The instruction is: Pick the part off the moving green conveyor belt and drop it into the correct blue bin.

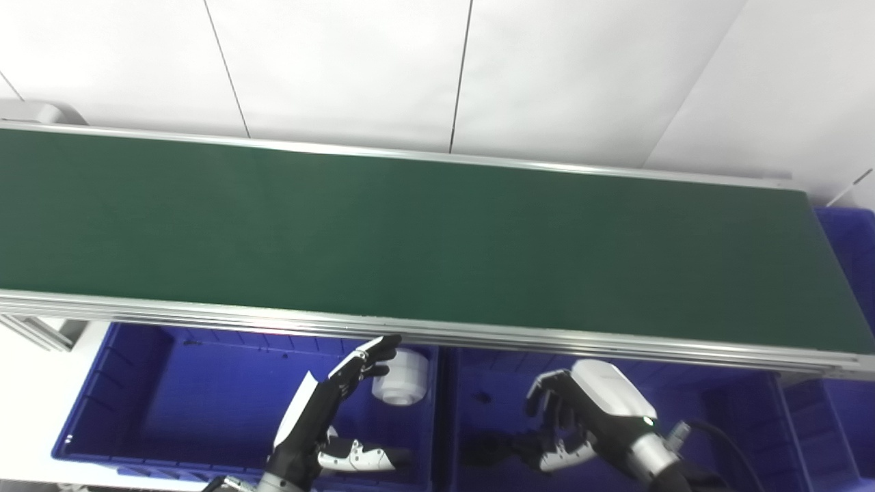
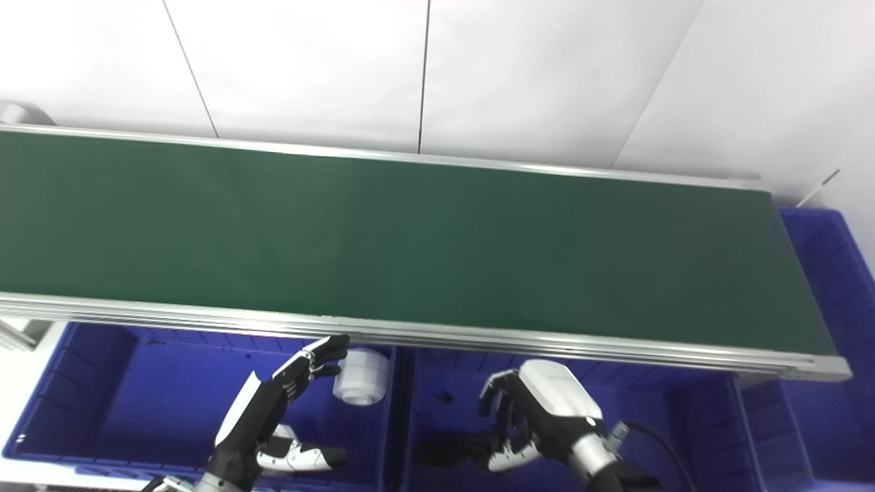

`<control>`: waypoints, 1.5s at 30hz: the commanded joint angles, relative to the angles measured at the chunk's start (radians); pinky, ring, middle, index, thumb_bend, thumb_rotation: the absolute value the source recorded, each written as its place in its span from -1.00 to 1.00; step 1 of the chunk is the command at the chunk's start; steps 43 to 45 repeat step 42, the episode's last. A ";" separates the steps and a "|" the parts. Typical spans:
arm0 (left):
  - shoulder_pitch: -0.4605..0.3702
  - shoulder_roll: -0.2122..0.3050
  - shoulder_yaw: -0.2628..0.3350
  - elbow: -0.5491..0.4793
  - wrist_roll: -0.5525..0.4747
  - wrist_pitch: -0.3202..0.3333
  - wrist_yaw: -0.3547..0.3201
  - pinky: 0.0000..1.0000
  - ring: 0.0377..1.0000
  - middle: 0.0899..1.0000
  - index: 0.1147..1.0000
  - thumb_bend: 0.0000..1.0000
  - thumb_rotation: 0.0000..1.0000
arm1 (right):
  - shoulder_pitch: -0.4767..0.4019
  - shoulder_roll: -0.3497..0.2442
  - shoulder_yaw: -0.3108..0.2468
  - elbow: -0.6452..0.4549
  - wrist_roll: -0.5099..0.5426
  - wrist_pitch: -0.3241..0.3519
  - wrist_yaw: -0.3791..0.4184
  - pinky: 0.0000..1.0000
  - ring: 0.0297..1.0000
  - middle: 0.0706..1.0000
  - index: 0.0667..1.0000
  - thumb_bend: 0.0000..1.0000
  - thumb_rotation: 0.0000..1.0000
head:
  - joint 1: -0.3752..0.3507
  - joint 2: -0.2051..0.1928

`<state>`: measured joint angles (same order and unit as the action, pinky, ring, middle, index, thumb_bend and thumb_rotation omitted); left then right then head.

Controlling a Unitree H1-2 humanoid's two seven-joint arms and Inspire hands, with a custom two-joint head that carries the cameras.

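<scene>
The green conveyor belt (image 1: 410, 232) runs across the view with no part on it. A white round part (image 1: 401, 377) sits or falls in the left blue bin (image 1: 137, 396), near its right wall. My left hand (image 1: 328, 410) is open above that bin, fingers stretched toward the part, apart from it. My right hand (image 1: 581, 410) hovers over the middle blue bin (image 1: 492, 424), fingers curled and apart, holding nothing.
A third blue bin (image 1: 851, 253) stands at the belt's right end. The belt's aluminium front rail (image 1: 478, 335) overhangs the bins' far edges. White wall panels stand behind the belt.
</scene>
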<state>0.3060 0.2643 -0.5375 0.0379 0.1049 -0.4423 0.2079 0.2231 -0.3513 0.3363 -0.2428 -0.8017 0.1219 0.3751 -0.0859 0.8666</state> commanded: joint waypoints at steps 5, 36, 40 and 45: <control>-0.002 0.003 0.030 -0.048 0.000 -0.028 -0.074 0.69 0.76 0.77 0.71 0.66 -0.14 | 0.031 0.006 -0.017 -0.012 0.117 -0.019 -0.016 0.48 0.71 0.76 0.69 0.36 -0.54 | -0.010 0.019; -0.017 -0.111 0.207 0.017 -0.156 -0.026 -0.390 0.78 0.84 0.88 0.86 0.70 -0.28 | 0.279 0.138 -0.111 -0.054 0.434 -0.317 -0.303 0.77 0.89 1.00 1.00 0.63 0.06 | -0.033 0.008; -0.012 -0.117 0.222 0.020 -0.125 -0.027 -0.398 0.74 0.83 0.85 0.81 0.71 -0.30 | 0.270 0.158 -0.103 -0.048 0.327 -0.303 -0.349 0.65 0.87 1.00 1.00 0.58 0.30 | -0.030 0.002; -0.009 -0.117 0.225 0.019 -0.117 -0.027 -0.400 0.74 0.84 0.86 0.80 0.72 -0.29 | 0.271 0.169 -0.093 -0.056 0.302 -0.283 -0.353 0.65 0.89 1.00 1.00 0.56 0.34 | -0.030 0.002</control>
